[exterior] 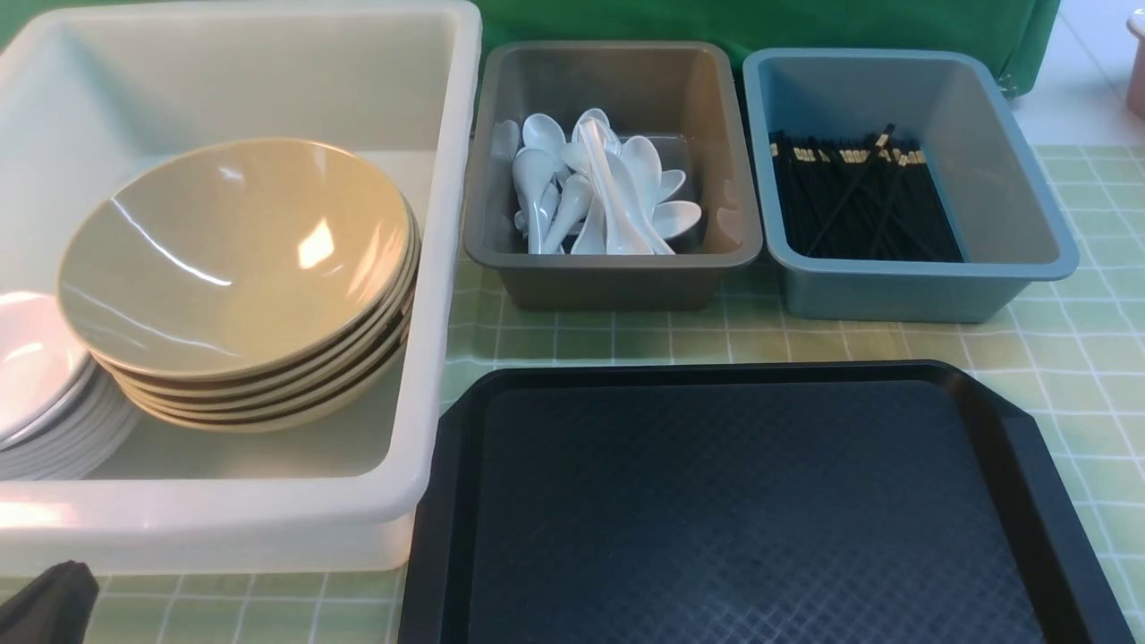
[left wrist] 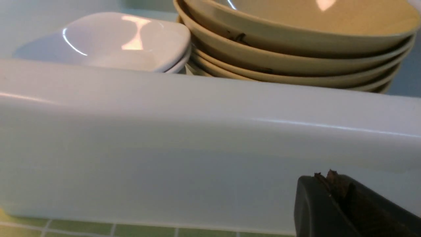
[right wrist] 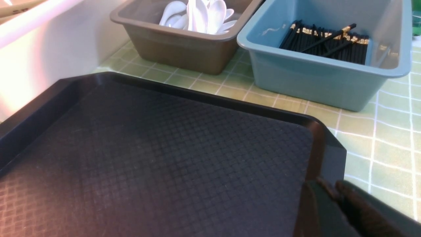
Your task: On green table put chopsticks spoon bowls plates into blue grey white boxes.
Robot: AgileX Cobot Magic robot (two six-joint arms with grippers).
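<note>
Black left gripper (left wrist: 332, 179) sits low beside the white box (left wrist: 197, 148), jaws together — right gripper (right wrist: 332, 189) over the tray (right wrist: 164, 148), nearly closed.

Three boxes (exterior: 617, 268), one tray (exterior: 751, 510)

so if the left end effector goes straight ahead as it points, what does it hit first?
Most likely the near wall of the big white plastic box, which fills its wrist view directly ahead; the gap between them is hard to judge.

Black tray (right wrist: 158, 158), grey box (right wrist: 184, 52) of spoons (right wrist: 197, 14), blue box (right wrist: 312, 75) of chopsticks (right wrist: 325, 42)
</note>
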